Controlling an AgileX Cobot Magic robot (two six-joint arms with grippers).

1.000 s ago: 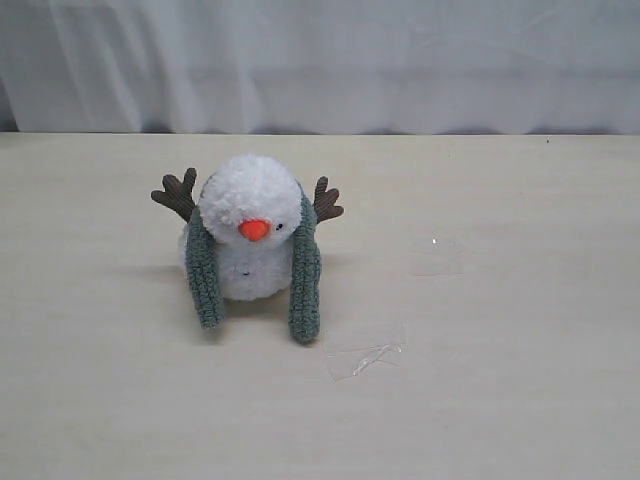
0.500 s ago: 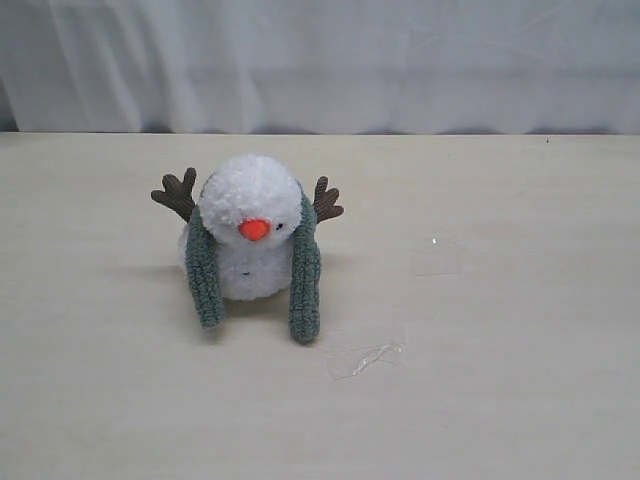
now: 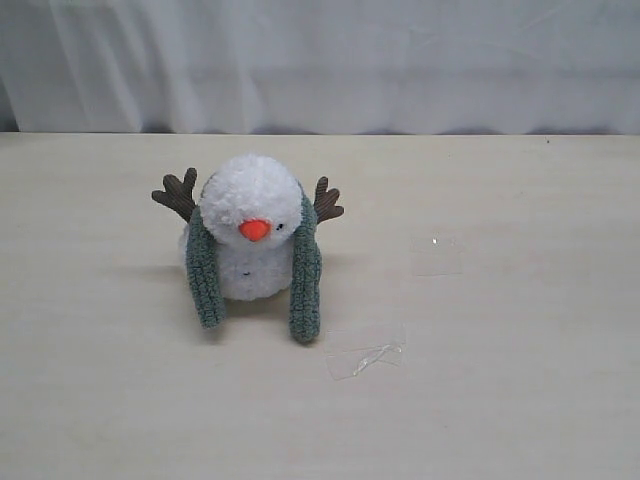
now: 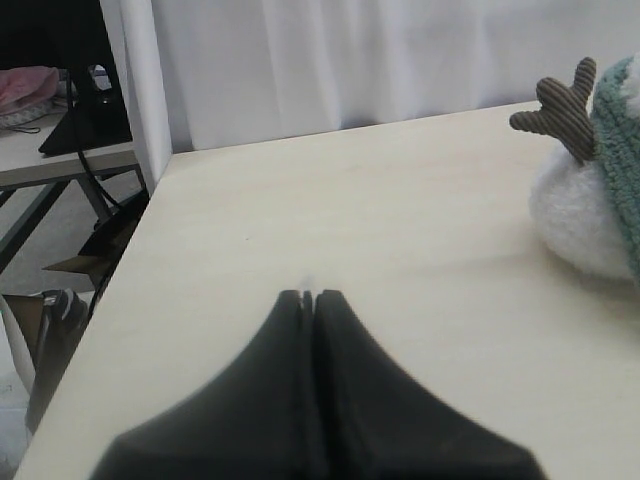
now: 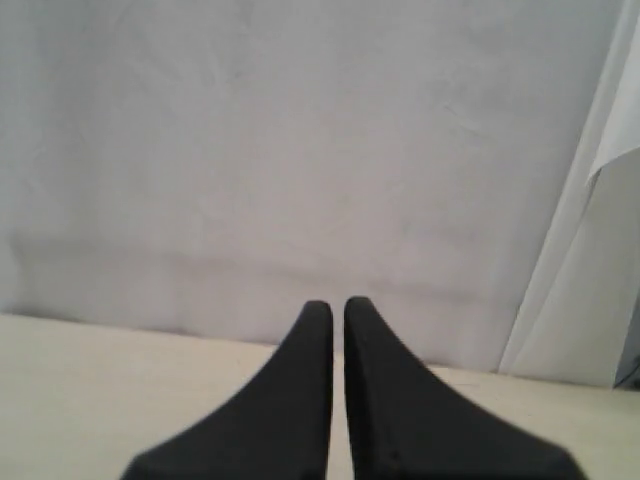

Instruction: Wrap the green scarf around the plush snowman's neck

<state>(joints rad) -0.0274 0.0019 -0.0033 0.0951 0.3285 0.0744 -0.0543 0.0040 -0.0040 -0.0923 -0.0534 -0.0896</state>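
- I'm seeing a lab-like test bay: a white curtain (image 3: 320,60) is backing a pale table (image 3: 520,400).
- A side desk (image 4: 60,160) beyond is trailing black cables (image 4: 97,180).

Soft, even light is washing over my table (image 3: 520,400), keeping the pale top bright without burning it out. The plush snowman (image 3: 250,205) is throwing only a faint, smeared shadow to its left and beneath it. A patch of clear film (image 3: 365,357) is catching small glints. The curtain (image 3: 400,60) is glowing flat and slightly bluish. Up close, my left hand (image 4: 308,297) is showing as a dark, soft-edged blur. My right hand (image 5: 337,305) is looking just as black and unfocused, in a dimmer, greyer, grainier picture.
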